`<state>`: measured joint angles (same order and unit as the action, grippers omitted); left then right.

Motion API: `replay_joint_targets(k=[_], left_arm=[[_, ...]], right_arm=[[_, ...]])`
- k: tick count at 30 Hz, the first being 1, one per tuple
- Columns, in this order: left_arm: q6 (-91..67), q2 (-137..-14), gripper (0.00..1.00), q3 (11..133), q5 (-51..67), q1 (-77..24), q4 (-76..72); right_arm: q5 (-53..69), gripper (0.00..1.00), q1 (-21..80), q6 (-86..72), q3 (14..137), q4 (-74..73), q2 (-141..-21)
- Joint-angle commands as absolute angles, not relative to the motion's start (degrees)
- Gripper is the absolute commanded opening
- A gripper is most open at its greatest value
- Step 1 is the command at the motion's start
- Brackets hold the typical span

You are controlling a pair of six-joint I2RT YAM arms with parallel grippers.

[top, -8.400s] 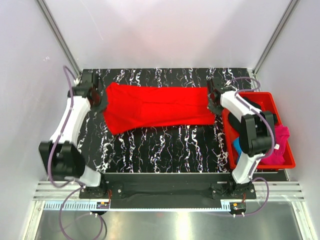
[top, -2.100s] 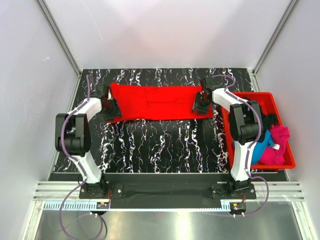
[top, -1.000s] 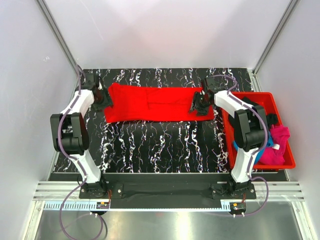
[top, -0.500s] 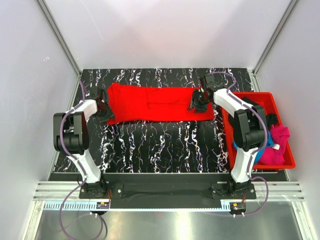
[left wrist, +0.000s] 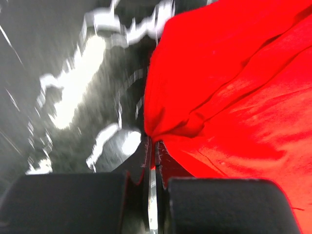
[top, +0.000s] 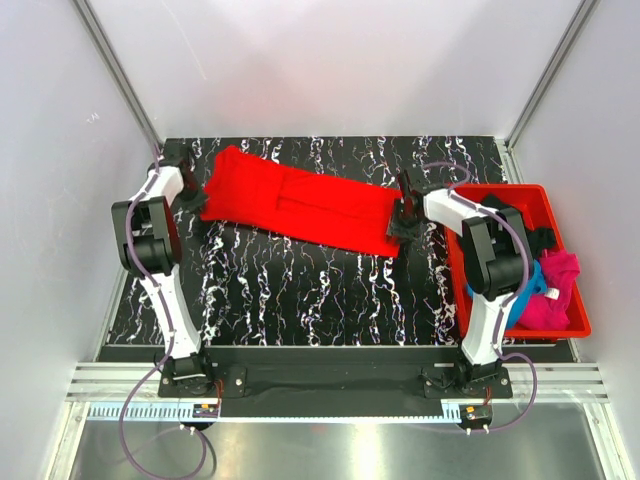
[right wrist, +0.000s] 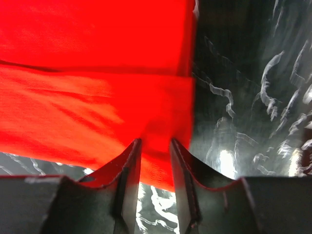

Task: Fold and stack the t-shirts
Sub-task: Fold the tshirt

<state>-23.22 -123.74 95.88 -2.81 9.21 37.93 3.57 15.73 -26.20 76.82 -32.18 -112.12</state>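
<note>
Top external view shows the black, white-veined table filling the middle of the scene, with both arms bolted at its near edge and reaching toward the far side. On it lies the red t-shirt, folded into a long band that slants from the far left corner down toward the right, where its right end stops just short of the red bin. That bin sits at the right edge of the table and holds a heap of cloth, a magenta-pink t-shirt with a blue t-shirt showing beside it. The left gripper sits at the shirt's left end, and the right gripper at its right end, so the band is stretched between them. In the left wrist view, blurred, the left gripper has its jaws pressed together on a gathered corner of the red cloth, which puckers into folds right at the tips. In the right wrist view the right gripper straddles the near hem of the shirt; its fingers stand a little apart with red cloth filling the gap between them, and I cannot tell whether they actually clamp it or only bracket it.
</note>
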Motion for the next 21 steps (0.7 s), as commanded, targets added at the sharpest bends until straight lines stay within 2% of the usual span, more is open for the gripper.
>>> replay_joint_targets(k=[1, 6, 8, 10, 11, 14, 18, 21], left_arm=[[-18.6, -126.1, 0.0, 104.7, -4.6, 9.7, 38.8], [-17.0, -132.0, 0.04, 114.4, -0.4, 10.3, 40.5], [-16.4, -132.6, 0.1, 117.0, -2.0, 10.6, 40.7], [-16.5, -132.9, 0.22, 120.8, -4.2, 11.1, 41.9], [-17.0, -132.7, 0.39, 122.2, -5.4, 11.8, 42.7], [-17.7, -129.6, 0.55, 123.4, -7.1, 12.2, 44.2], [-19.4, -122.0, 0.58, 116.3, -2.6, 11.2, 40.7], [-21.4, -116.0, 0.58, 104.1, 4.8, 9.0, 33.2]], right_arm=[[2.5, 0.38, 19.2, -31.5, 68.5, -28.7, -109.3], [2.4, 0.36, 27.0, -39.5, 60.1, -23.7, -103.2], [1.9, 0.36, 30.5, -42.2, 58.3, -23.9, -99.9], [1.6, 0.38, 31.8, -43.3, 57.4, -24.7, -97.6], [1.7, 0.39, 31.9, -43.9, 57.2, -25.3, -96.4], [-1.6, 0.45, 31.8, -41.2, 59.8, -30.1, -92.9], [-3.1, 0.45, 29.5, -35.9, 65.4, -32.0, -95.8], [-3.3, 0.42, 27.4, -31.9, 69.4, -31.2, -100.9]])
